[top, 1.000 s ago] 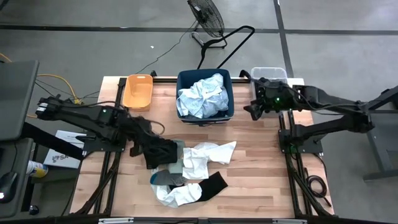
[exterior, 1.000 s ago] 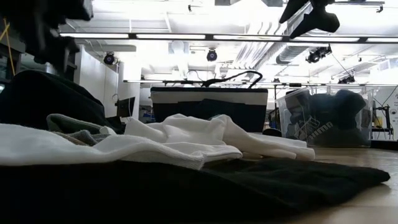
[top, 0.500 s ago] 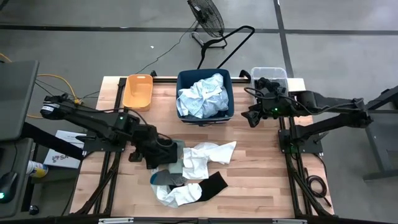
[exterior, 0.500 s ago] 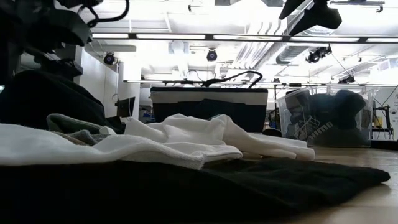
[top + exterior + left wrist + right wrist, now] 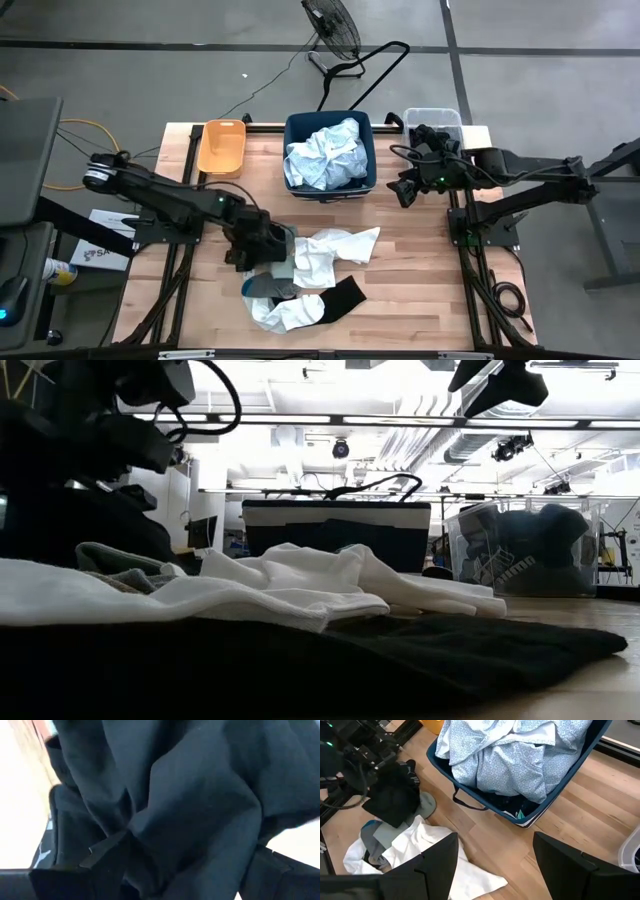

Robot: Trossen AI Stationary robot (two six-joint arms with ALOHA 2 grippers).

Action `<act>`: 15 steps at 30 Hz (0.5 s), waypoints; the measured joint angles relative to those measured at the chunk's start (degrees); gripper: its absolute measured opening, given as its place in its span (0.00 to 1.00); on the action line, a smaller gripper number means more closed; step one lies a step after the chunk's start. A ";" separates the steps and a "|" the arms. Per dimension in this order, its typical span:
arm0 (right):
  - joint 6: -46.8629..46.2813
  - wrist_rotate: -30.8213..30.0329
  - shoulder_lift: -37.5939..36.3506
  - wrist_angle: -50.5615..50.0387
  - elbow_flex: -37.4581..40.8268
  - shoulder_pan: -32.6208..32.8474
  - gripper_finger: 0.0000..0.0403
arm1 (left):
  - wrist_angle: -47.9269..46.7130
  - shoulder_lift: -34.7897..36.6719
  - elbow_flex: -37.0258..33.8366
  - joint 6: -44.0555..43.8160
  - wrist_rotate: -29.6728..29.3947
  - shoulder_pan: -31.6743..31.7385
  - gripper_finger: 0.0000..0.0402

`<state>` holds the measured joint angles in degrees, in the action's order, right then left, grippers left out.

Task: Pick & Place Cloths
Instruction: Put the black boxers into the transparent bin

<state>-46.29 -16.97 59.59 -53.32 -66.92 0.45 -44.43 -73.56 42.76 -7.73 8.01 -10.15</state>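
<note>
Left hand (image 5: 262, 243) down on black cloth (image 5: 255, 240) at left edge of cloth pile (image 5: 310, 275) on tabletop (image 5: 420, 260); in left wrist view, black cloth (image 5: 180, 805) fills frame between the two dark fingers (image 5: 100, 855), but hand still open around it, not yet pinching a fold. Right hand (image 5: 408, 188) hovering over tabletop just beside navy bin (image 5: 329, 183), fingers (image 5: 440, 857) spread, holding nothing. Navy bin already stuffed with pale blue cloth (image 5: 325, 155); orange bin (image 5: 221, 146) bare inside; clear bin (image 5: 433, 119) at right rear holding dark items per low view. Remaining on tabletop: white cloth (image 5: 335, 250), grey-green piece (image 5: 282, 268), black sock (image 5: 345, 295). Risks, as judged: black cloth overlapping grey-green and white pieces, so lift likely to drag neighbours along; shallow pinch on bulky fabric likely to slip mid-carry; hanging tail could snag bin rim on transfer; navy bin near overflowing, so any added cloth could spill back out.
</note>
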 joint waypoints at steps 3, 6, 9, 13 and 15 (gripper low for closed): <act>0.92 0.04 0.00 0.02 0.00 0.00 0.62 | 0.98 -1.33 0.03 0.00 0.24 0.00 0.70; 1.31 0.13 0.00 0.02 0.00 0.00 0.62 | 1.45 -1.27 0.12 -0.43 0.45 0.00 0.58; 1.76 0.17 0.00 0.00 0.00 0.00 0.62 | 0.42 -0.74 1.23 -1.07 0.43 0.00 0.39; 3.01 0.17 0.00 0.00 0.00 0.00 0.62 | -1.82 -0.41 4.02 -1.56 0.61 0.01 0.07; 3.37 0.16 0.00 0.02 0.00 0.00 0.62 | -3.31 -0.37 5.71 -1.64 0.71 0.00 0.04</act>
<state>-42.92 -16.81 59.59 -53.30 -66.92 0.45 -47.75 -73.93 48.47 -9.37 8.72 -10.15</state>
